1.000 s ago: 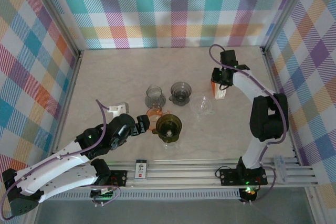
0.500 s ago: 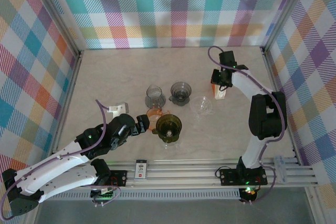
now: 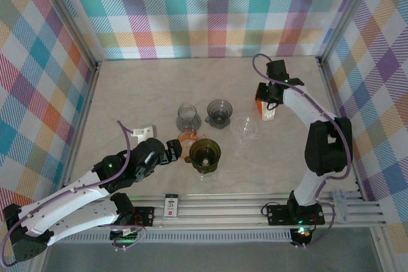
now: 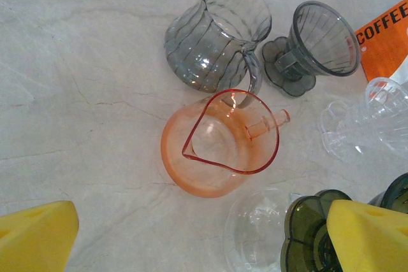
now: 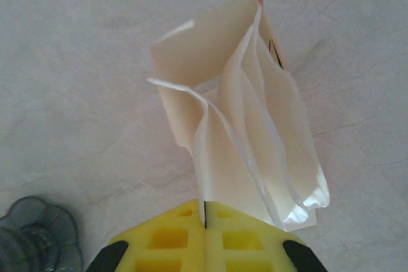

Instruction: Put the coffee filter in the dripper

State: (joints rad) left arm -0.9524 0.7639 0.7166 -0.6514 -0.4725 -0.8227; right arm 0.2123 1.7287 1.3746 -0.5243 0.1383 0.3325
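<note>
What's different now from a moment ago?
The right tool closed on the white paper filter. The left tool stayed wide open above the orange jug, and the green dripper did not move on the table.

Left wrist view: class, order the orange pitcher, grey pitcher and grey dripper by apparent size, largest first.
Tied for largest: orange pitcher and grey pitcher, too alike to rank.
Smallest: grey dripper.
</note>
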